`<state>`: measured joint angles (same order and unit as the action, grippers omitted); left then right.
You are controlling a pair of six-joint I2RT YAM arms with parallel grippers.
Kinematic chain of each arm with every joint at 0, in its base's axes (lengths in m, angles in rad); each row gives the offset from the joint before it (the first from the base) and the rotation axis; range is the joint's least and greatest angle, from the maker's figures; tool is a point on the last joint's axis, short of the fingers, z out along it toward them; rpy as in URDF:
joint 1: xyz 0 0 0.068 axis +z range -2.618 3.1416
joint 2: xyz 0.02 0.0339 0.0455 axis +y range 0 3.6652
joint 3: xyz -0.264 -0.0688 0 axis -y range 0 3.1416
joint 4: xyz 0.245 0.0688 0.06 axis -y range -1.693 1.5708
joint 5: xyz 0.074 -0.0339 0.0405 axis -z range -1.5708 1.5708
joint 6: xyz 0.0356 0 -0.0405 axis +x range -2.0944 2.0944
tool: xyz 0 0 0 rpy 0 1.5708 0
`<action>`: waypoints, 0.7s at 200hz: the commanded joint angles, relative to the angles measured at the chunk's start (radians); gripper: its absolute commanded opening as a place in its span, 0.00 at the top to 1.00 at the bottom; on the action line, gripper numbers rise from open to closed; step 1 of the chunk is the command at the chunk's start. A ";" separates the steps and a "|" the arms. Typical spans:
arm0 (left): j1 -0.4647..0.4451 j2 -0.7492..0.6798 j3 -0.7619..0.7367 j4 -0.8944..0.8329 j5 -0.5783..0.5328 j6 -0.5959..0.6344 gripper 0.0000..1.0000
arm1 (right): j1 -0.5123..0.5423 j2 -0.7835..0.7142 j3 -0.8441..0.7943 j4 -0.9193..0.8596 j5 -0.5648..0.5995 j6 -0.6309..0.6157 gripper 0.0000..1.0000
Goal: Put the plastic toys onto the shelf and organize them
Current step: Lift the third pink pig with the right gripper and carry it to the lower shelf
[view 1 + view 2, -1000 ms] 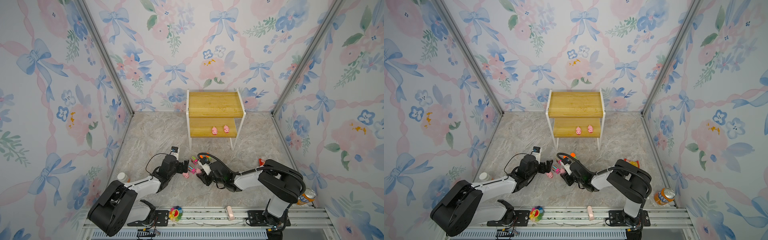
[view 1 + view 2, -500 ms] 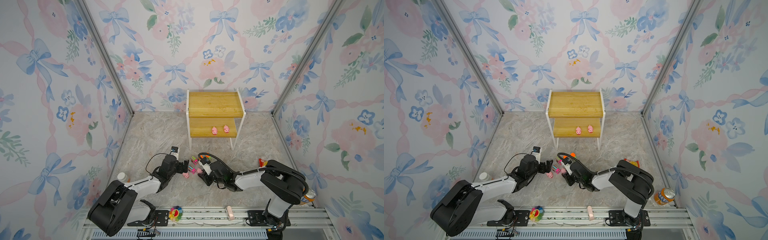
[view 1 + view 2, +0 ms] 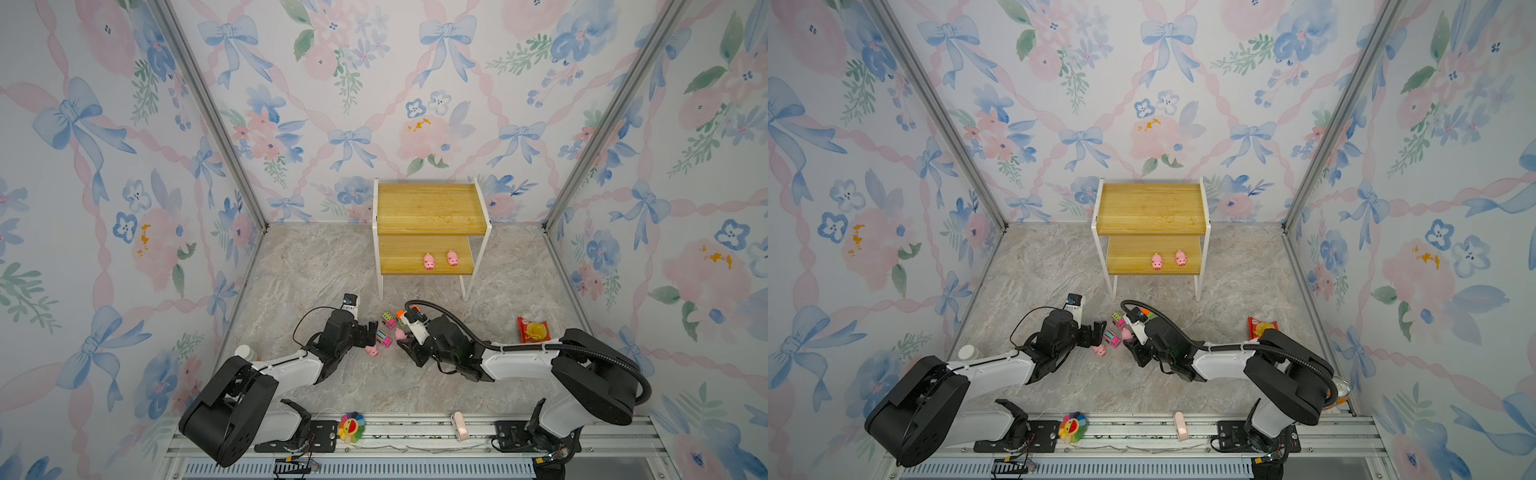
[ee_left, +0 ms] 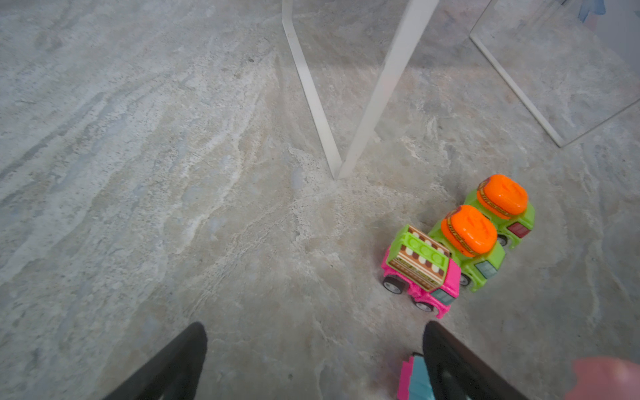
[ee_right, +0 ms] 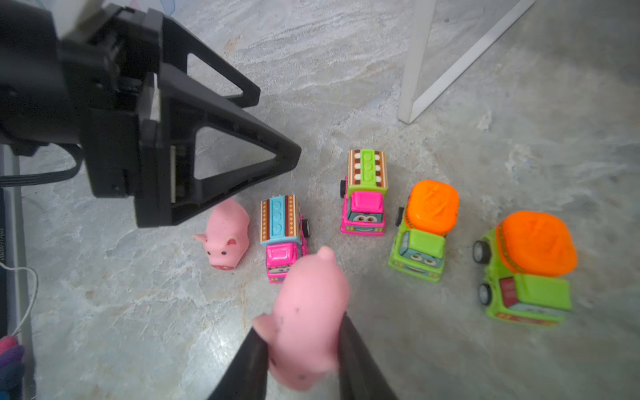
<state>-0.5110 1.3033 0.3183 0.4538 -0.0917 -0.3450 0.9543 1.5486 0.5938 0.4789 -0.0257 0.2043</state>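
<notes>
My right gripper (image 5: 303,332) is shut on a pink pig (image 5: 308,311), held just above the floor (image 3: 400,333). Another pink pig (image 5: 227,239) lies on the floor by my left gripper (image 3: 371,332). The left gripper (image 4: 315,332) is open, with bare floor between its fingers. A pink truck with a blue top (image 5: 282,235) stands beside one finger. Further along stand a second pink truck (image 5: 365,194) and two green trucks (image 5: 422,228) (image 5: 526,270). The shelf (image 3: 432,208) stands at the back, with two pigs (image 3: 429,262) (image 3: 453,258) on its lower board.
The shelf's white legs (image 4: 374,104) come down just behind the trucks. A red snack packet (image 3: 533,330) lies to the right, and an orange can (image 3: 1343,388) is behind the right arm. A rainbow flower toy (image 3: 351,427) sits on the front rail. A white cap (image 3: 245,352) is at the left.
The right gripper's jaws have drawn in on the pink pig, and the right arm's elbow has shifted slightly. The left arm has stayed in place.
</notes>
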 commanded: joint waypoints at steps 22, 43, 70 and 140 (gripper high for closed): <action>0.002 0.010 0.024 -0.012 0.012 -0.001 0.02 | -0.021 -0.098 0.085 -0.094 0.074 -0.040 0.65; 0.002 0.008 0.026 -0.011 0.015 0.003 0.02 | -0.037 -0.108 0.144 -0.109 0.094 -0.061 0.65; 0.002 0.011 0.031 -0.011 0.018 0.006 0.02 | -0.066 -0.096 0.221 -0.109 0.125 -0.091 0.64; 0.003 0.013 0.048 -0.013 0.024 0.033 0.02 | -0.124 -0.045 0.319 -0.044 0.279 -0.086 0.63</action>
<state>-0.5110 1.3045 0.3393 0.4538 -0.0845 -0.3405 0.8436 1.4696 0.8669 0.4080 0.1604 0.1257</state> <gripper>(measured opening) 0.979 0.372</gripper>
